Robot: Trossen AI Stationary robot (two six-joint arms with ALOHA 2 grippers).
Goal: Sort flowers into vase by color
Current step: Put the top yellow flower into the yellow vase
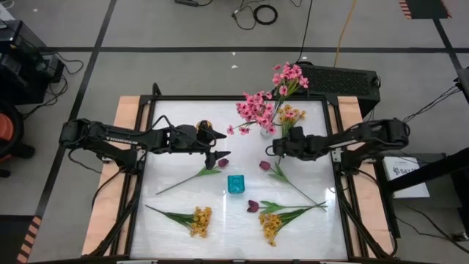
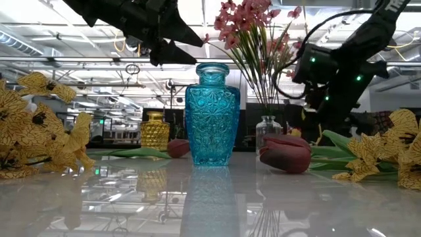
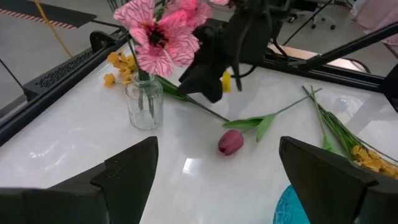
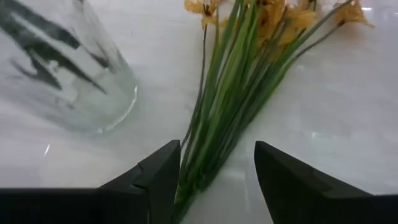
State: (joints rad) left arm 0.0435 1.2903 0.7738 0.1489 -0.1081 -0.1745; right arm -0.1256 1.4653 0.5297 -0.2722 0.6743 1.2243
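Observation:
A yellow sprig [image 1: 289, 114] lies on the table beside a clear glass vase [image 1: 265, 130] that holds pink blossoms [image 1: 256, 106]. My right gripper [image 4: 217, 177] is open, low over the table, one finger on each side of the sprig's green stems [image 4: 221, 112]. My left gripper [image 3: 217, 180] is open and empty above the table near a maroon tulip [image 1: 222, 162]. A blue vase [image 1: 235, 183] stands mid-table and an amber vase [image 1: 204, 126] behind the left gripper. Two more maroon tulips [image 1: 264, 166] [image 1: 253, 206] and two yellow sprigs [image 1: 198, 220] [image 1: 271, 224] lie on the table. My right gripper has the yellow sprig's stem bundle between its open fingers, near the stems' lower end [image 4: 186, 180]. The fingers come down at a slant from the table's right side and lie across the stems. Whether a finger touches the stems, I cannot tell. The blossom end [image 4: 273, 15] rests on the table.
The clear vase [image 4: 62, 68] stands close beside my right gripper. The blue vase [image 2: 212, 115] is between the two arms, nearer the front. Wooden rails [image 1: 124, 117] and a black frame edge the white table. Bare tabletop lies at the far left and along the front.

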